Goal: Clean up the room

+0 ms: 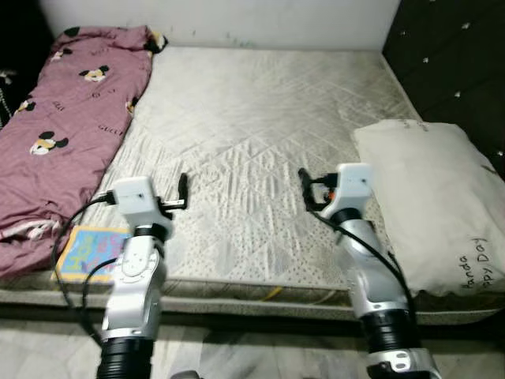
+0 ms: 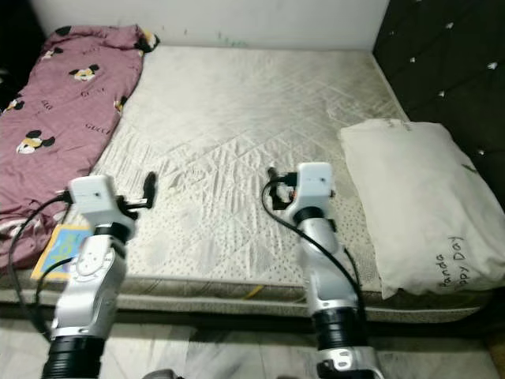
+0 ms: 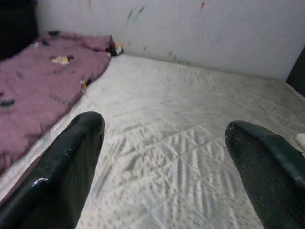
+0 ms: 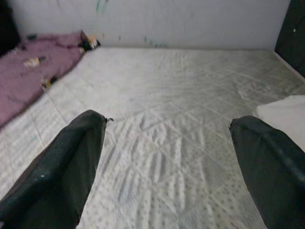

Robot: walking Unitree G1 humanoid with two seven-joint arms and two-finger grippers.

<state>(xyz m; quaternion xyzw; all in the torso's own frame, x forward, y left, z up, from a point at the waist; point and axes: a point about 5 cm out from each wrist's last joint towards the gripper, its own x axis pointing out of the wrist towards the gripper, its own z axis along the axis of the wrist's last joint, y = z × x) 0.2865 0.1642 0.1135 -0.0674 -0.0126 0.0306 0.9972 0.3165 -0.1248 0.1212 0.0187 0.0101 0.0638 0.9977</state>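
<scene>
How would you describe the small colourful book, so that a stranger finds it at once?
Start from the bare quilted mattress. At its near left corner a pink blanket with cartoon mice lies along the edge. The book lies flat at the blanket's near end, beside the left arm: a flat, bright blue and yellow cover.

Your two silver arms are both raised in front of you, forearms rising nearly upright to the white wrist blocks, with black cables looping down beside each. Your left gripper [image 1: 184, 192] sits at the left, its black fingers [image 3: 71, 162] spread wide apart and holding nothing. Your right gripper [image 1: 304, 188] is held at much the same height on the right, well apart from the left one, its fingers [image 4: 71, 162] likewise spread wide with nothing between them.
</scene>
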